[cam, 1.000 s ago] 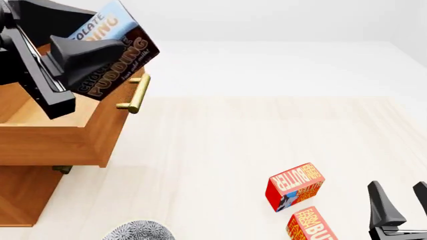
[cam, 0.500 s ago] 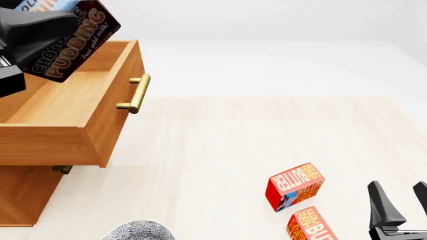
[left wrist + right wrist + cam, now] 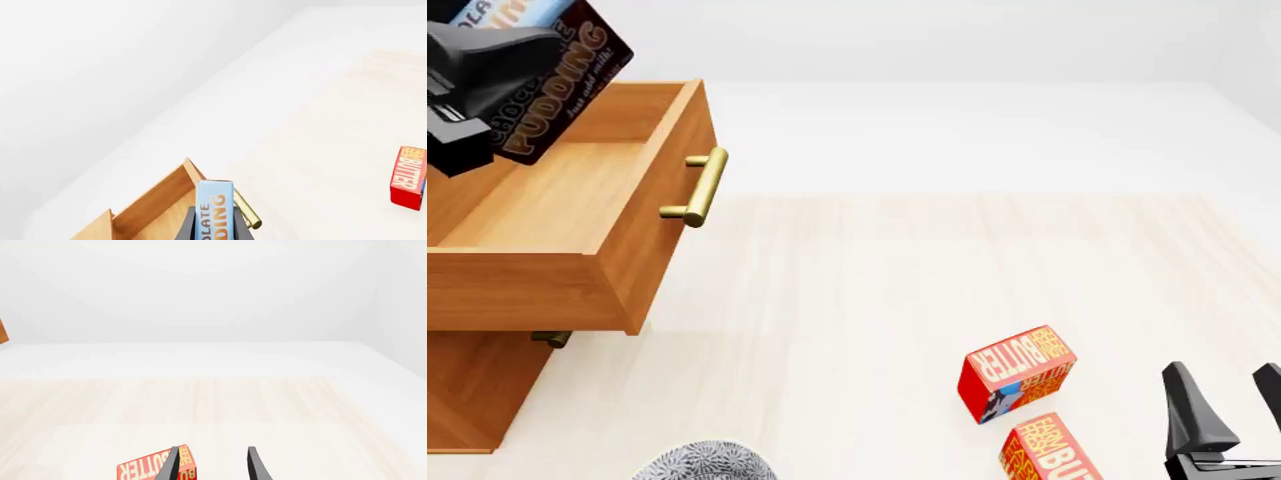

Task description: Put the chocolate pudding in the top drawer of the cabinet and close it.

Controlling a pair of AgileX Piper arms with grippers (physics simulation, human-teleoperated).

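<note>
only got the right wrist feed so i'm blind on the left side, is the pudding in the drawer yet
Observer: No. The left gripper holds the chocolate pudding in the air above the open top drawer.
Operator: is the drawer open enough
Observer: It's pulled well out of the cabinet, and its wooden floor is bare.
Operator: anything else near my arm
Observer: A second butter box lies just nearer than the butter box you see, left of the open right gripper.

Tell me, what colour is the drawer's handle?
Shiny brass-gold; the handle shows best in the front view.
</note>
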